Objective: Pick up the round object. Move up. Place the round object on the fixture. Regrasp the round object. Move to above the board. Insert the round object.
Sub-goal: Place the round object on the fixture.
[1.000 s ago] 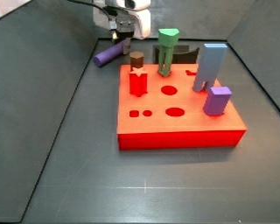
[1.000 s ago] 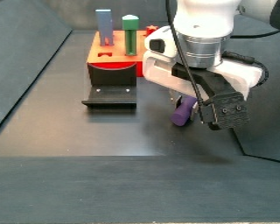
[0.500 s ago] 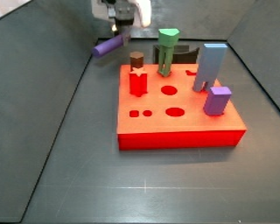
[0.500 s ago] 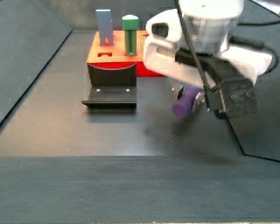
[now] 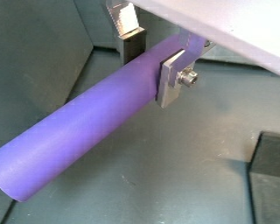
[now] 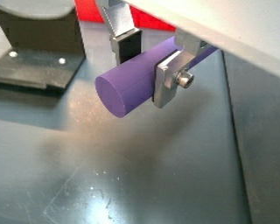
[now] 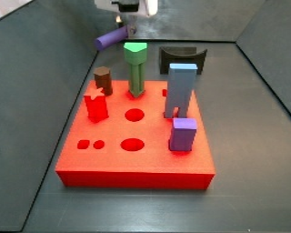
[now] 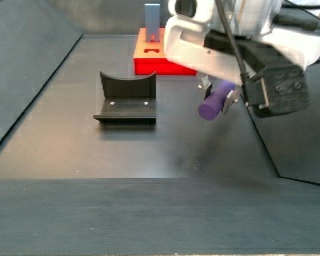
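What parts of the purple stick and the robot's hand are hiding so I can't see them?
- Round object: in a wrist view, its far end disappears behind the gripper body.
- Round object in a side view: its upper end is covered by the gripper housing.
- Gripper in a side view: cut off by the picture's top edge; its fingers are too small to make out.

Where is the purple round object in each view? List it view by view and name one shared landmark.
Wrist view: round object runs diagonally, clamped by the gripper.
Wrist view: its flat end faces the camera, between the fingers.
Side view: top centre, held above the floor behind the board.
Side view: right of centre, in the air.
Landmark: the fixture.
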